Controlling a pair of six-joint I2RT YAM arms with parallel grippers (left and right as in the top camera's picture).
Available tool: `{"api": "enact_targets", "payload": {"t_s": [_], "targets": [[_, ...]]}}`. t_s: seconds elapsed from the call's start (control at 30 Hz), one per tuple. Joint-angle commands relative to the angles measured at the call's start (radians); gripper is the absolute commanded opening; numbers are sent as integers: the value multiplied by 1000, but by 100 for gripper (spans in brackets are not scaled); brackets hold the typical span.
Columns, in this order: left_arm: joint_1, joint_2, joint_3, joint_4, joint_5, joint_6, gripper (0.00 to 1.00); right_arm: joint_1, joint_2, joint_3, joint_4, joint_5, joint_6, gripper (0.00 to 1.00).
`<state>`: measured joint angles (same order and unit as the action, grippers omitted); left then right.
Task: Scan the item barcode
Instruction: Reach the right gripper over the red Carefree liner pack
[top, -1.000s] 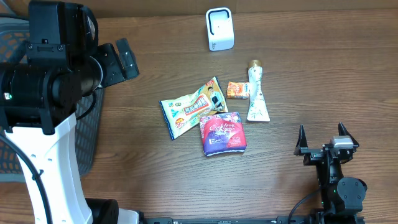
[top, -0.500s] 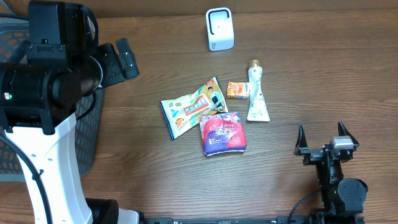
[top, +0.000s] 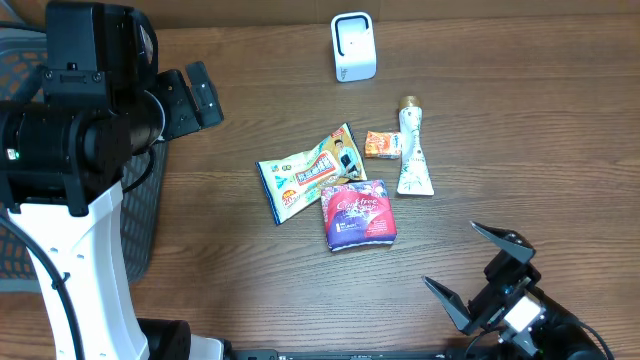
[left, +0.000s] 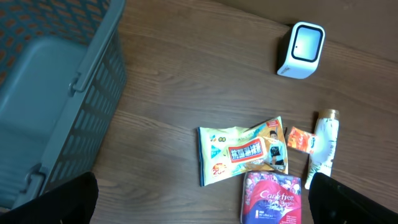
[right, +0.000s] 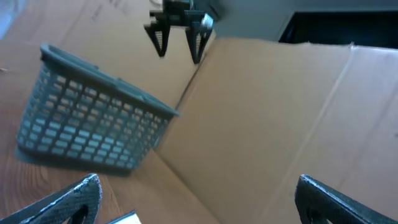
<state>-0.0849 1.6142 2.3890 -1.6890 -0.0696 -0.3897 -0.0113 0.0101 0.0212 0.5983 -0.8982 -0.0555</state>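
Several items lie mid-table: a green and yellow snack packet (top: 308, 173) (left: 242, 152), a purple Carefree pack (top: 358, 213) (left: 272, 198), a small orange packet (top: 380, 144) (left: 300, 140) and a white tube (top: 413, 150) (left: 324, 149). No barcode is readable on any of them. The white scanner (top: 353, 46) (left: 301, 50) stands at the back. My left gripper (left: 205, 208) hangs open high above the table, left of the items. Near the front right edge, my right gripper (top: 449, 254) (right: 196, 186) is open, empty and turned up-left, toward the items.
A grey mesh basket (top: 140, 200) (left: 56, 81) (right: 93, 124) stands at the table's left side. Beyond it, the right wrist view shows a cardboard wall (right: 280, 112). The big left arm body (top: 80, 130) covers the overhead view's left part.
The right arm has swung from pointing straight back to pointing up-left, and its gripper has risen and shifted toward the front edge. The left arm and the items have not moved.
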Motion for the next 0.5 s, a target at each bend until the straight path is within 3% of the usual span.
{"api": "enact_targets", "payload": {"t_s": [0.0,0.17,0.3,0.47], "targets": [[1,2,2,0,-16,9,100,2,-3,97,-15,74,90,100],[1,2,2,0,-16,9,100,-34,116,418,-477,89,28,100],[1,2,2,0,-16,9,100,-50,357,719,-930,89,-104,100],[1,2,2,0,-16,9,100,-50,668,986,-1224,-103,-82,100]]}}
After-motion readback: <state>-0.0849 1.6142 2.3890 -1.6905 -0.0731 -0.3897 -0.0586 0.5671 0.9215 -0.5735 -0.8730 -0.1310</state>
